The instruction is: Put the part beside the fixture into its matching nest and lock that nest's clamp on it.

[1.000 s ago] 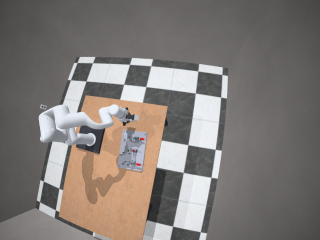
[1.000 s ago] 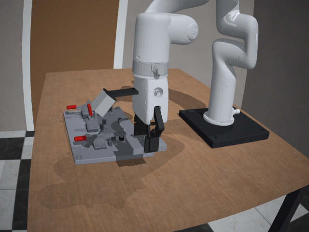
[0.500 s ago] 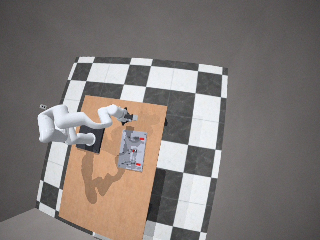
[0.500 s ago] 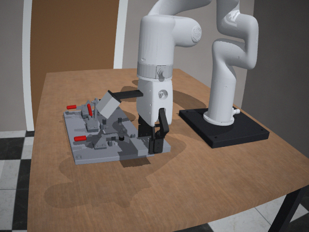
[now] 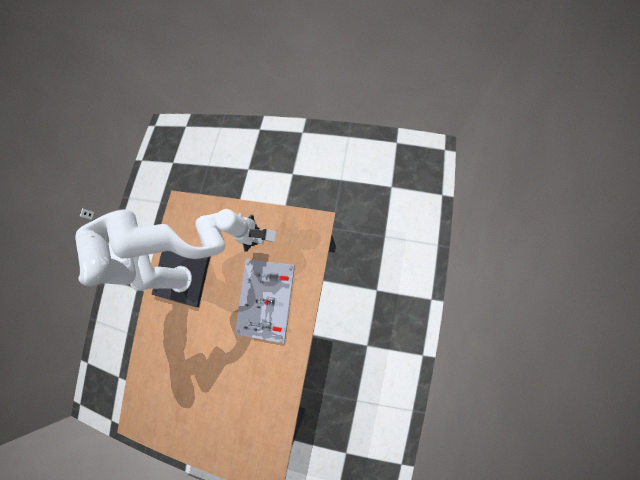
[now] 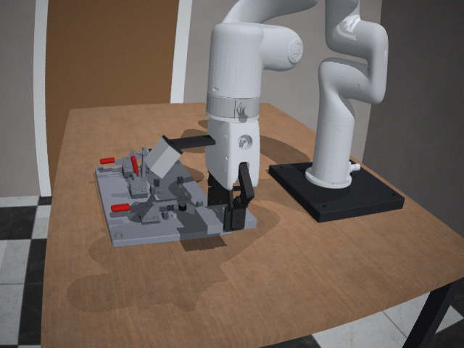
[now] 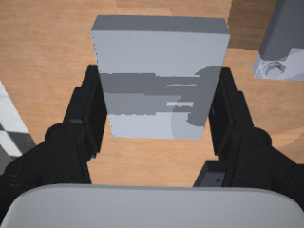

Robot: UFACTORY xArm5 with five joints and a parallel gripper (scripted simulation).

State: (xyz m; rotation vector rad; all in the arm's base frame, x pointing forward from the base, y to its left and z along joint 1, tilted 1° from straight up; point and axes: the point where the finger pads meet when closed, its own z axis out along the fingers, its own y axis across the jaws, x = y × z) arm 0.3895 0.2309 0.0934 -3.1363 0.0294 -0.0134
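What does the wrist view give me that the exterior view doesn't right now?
Wrist only: both black fingers pressed on the grey part's two sides, with bare table below it.
Exterior only: all three red clamp handles, one of them upright, and the arm's black base plate.
Both: the gripper shut on the part, and the fixture, though the wrist catches only a corner.
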